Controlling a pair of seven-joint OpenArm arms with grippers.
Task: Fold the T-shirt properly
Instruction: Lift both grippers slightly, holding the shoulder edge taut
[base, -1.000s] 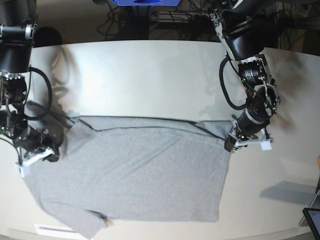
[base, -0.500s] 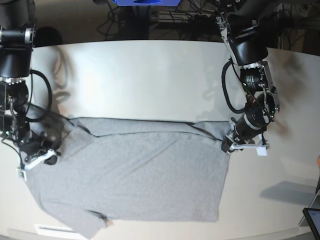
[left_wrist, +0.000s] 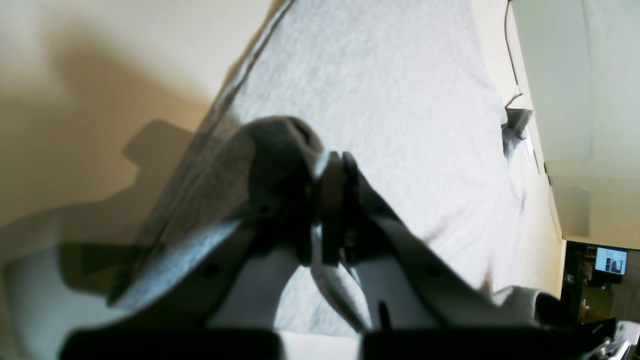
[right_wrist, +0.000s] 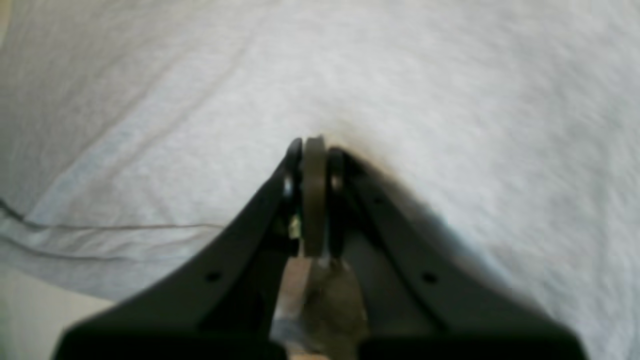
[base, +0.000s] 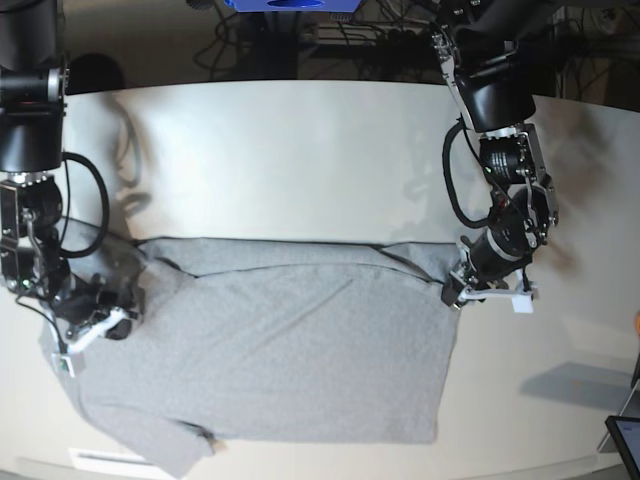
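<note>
Grey T-shirt (base: 290, 350) lies plain side up, no print legible; left gripper (base: 455, 292) and right gripper (base: 100, 325) each pinch its edges.

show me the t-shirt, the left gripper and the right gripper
T-shirt (base: 300, 350), base view, middle of the flat grey cloth
left gripper (base: 455, 292), base view, tips at the shirt's corner
right gripper (base: 95, 325), base view, tips on the shirt's edge

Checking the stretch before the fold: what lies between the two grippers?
Only the T-shirt spans from the right gripper to the left gripper, seen in the base view.
</note>
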